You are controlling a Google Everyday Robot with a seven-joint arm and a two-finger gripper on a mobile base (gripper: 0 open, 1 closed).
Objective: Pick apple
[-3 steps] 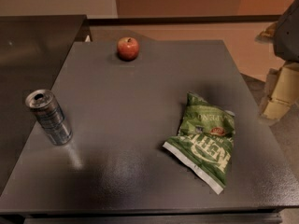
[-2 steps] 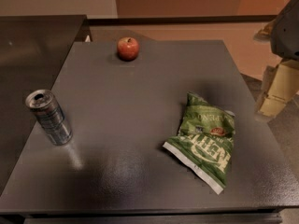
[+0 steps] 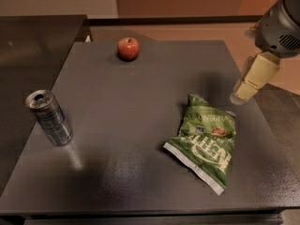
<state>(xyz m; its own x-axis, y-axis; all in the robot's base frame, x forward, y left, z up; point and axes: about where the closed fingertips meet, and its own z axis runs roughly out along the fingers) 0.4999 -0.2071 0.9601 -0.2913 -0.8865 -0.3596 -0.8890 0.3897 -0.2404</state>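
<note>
The apple (image 3: 128, 48) is small, round and red with yellowish patches. It sits upright near the far edge of the dark table (image 3: 140, 107), left of centre. My gripper (image 3: 247, 89) hangs at the right side, above the table's right edge, with a cream-coloured tip below a grey wrist. It is far to the right of the apple and nearer to me, and it holds nothing that I can see.
A silver can (image 3: 49, 117) stands at the left side of the table. A green chip bag (image 3: 205, 139) lies flat at the right front, just below the gripper. A second dark surface (image 3: 33, 46) adjoins on the left.
The gripper has moved left, from beyond the table's right edge to over it. The apple, can and bag have not moved.
</note>
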